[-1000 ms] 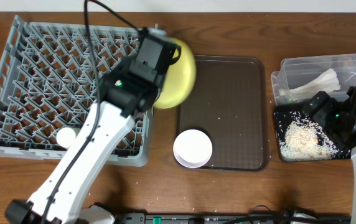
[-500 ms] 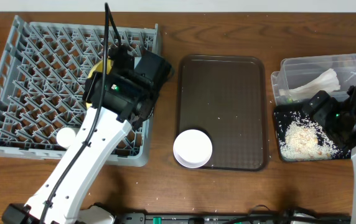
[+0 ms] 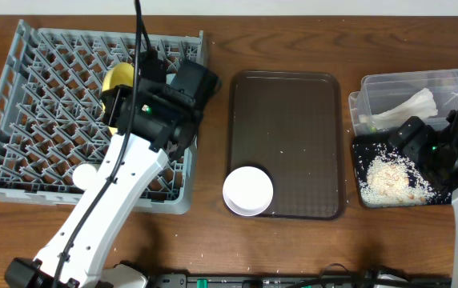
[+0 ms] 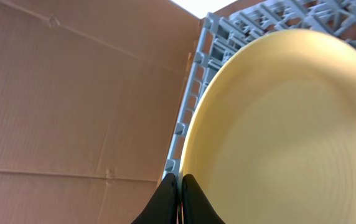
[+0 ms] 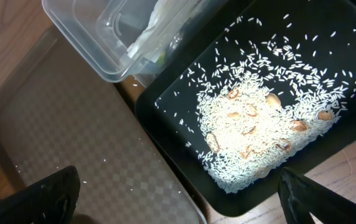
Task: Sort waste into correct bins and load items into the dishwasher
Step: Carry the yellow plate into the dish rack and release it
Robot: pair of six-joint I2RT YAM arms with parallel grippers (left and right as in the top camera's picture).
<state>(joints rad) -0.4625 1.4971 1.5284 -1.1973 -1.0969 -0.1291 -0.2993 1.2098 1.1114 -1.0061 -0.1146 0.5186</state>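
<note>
Yellow plate (image 4: 277, 124), rim clamped in our left gripper (image 4: 179, 182) near the dishwasher (image 3: 37, 96) far edge: may topple if we release unslotted; right gripper (image 5: 178, 177) agape, empty

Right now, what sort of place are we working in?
Probably a mock dish-clearing station, not a real kitchen: a bare wooden table, a grey rack standing in for a dishwasher, and what looks like plain cardboard beyond it.

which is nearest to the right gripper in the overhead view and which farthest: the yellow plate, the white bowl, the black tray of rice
1. black tray, directly under the right gripper, at the table's right side.
2. white bowl, mid-table, on the brown tray's near left corner.
3. yellow plate, far left, over the dish rack, held by the left gripper.
</note>
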